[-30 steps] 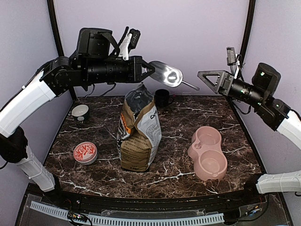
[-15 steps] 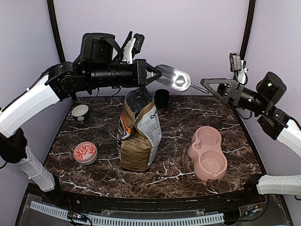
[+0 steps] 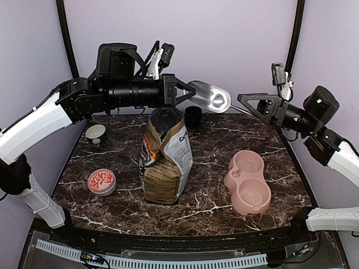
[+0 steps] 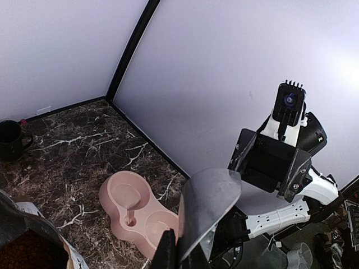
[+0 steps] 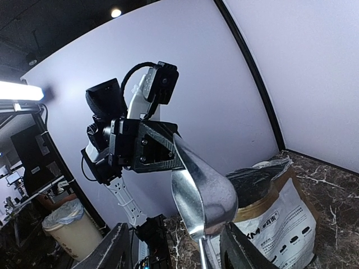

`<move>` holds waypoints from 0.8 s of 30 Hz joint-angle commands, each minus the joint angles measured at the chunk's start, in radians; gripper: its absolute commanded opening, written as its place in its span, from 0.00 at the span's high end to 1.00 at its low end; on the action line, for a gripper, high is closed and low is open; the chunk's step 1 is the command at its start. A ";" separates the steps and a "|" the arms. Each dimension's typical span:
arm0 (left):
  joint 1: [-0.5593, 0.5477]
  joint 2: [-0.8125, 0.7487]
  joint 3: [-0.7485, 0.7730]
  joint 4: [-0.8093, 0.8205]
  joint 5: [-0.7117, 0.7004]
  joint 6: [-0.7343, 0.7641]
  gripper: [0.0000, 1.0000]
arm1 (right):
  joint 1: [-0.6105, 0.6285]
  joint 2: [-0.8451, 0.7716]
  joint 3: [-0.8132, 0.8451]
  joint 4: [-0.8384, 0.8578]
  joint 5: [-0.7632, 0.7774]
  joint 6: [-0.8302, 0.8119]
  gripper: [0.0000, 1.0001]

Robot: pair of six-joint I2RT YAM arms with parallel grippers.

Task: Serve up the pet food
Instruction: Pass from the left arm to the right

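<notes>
On the dark marble tabletop (image 3: 224,134), the tan-and-white paper bag (image 3: 165,162) is standing upright near the middle, top open. Pink double bowl (image 3: 248,180) is sitting toward the right edge, well apart from the bag.

Left arm is reaching across above the back edge, and the left gripper (image 3: 182,92) is clenching the bowl end of a metal scoop (image 3: 210,95). The scoop is hanging over the back of the table, above the bag top, with its handle pointing right.

Right gripper (image 3: 244,102) is facing it from the right with jaws partly open. In the right wrist view the scoop handle is running into the gap between the fingers (image 5: 115,246), neither one touching it.

Red patterned dish (image 3: 101,181) is lying near the left edge. Small white bowl (image 3: 96,133) is sitting by the back-left corner. Black mug (image 3: 193,116) is standing at the back edge, just behind the bag.

Pet food (image 4: 25,249) is showing as brown bits inside the open bag mouth. It is lying below the left jaws and well apart from the right jaws.
</notes>
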 commanded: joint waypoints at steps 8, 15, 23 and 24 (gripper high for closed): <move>0.004 -0.063 -0.036 0.099 0.023 -0.013 1.00 | -0.002 0.019 -0.021 0.048 -0.041 0.019 0.52; 0.004 -0.087 -0.072 0.130 -0.005 -0.017 1.00 | -0.003 0.002 -0.036 -0.007 0.016 -0.016 0.55; 0.004 -0.113 -0.107 0.197 0.016 -0.037 1.00 | -0.002 -0.003 -0.039 -0.020 0.041 -0.039 0.40; 0.004 -0.115 -0.112 0.206 0.020 -0.039 1.00 | -0.001 0.002 -0.036 -0.014 0.033 -0.034 0.40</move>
